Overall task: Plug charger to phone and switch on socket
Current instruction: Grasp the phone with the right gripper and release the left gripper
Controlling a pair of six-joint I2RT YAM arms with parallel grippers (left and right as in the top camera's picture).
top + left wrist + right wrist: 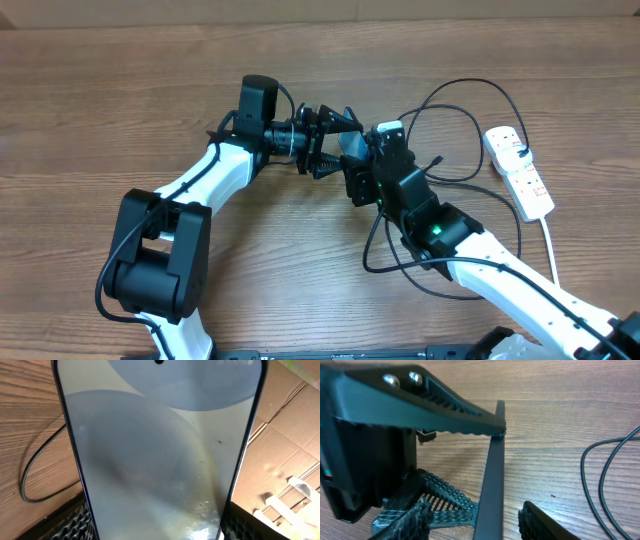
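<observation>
The phone [352, 143] is held off the table, gripped by its two long edges in my left gripper [328, 140]. In the left wrist view its pale blue-white screen [160, 450] fills the frame between the jaws [155, 527]. My right gripper [360, 172] is open and straddles the phone's dark edge [490, 480] with a gap on each side of the fingers [475, 522]; it holds nothing. The charger, a thin black cable [455, 125], loops on the table to the right, and shows in the wrist views [30, 475] [605, 470]. The socket [518, 170] lies at far right.
The socket's white cord [552, 245] runs toward the front edge. The cable also loops under my right arm [385, 245]. Cardboard [280, 435] lies beyond the table's far edge. Bare wood table [120, 100] at left.
</observation>
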